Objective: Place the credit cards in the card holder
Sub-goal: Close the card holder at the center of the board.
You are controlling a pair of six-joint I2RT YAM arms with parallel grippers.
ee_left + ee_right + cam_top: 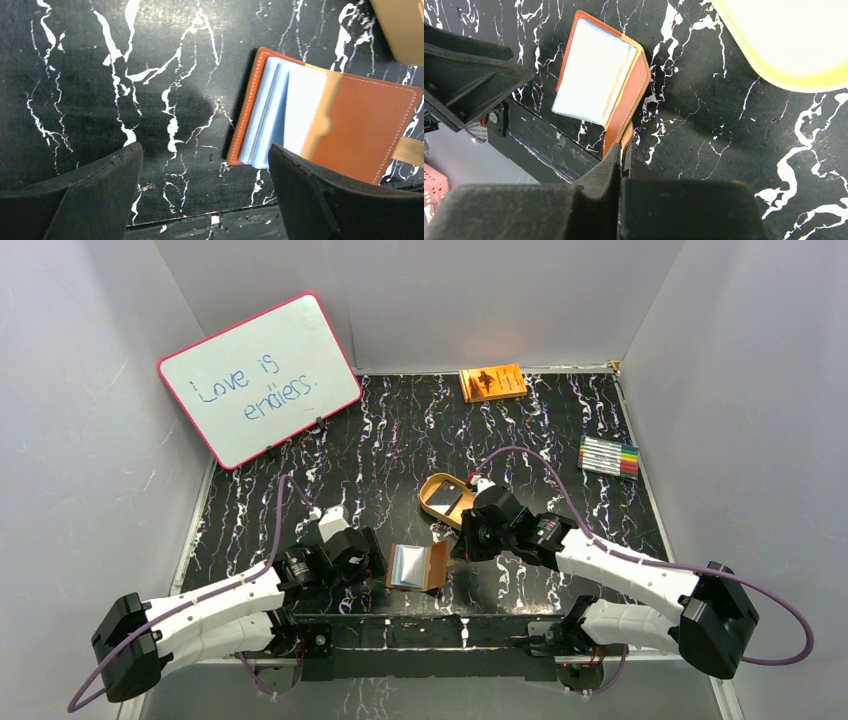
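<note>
right claw (620, 152) pinches strap (627, 134) of open card holder (636, 90).

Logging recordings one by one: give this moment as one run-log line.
card holder: open | right gripper: shut on its strap | left gripper: open, empty, beside it

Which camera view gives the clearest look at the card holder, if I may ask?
The right wrist view: the card holder lies open there, nearly all in sight. The left wrist view hides a corner behind the left tool; the top view shows it small.
</note>
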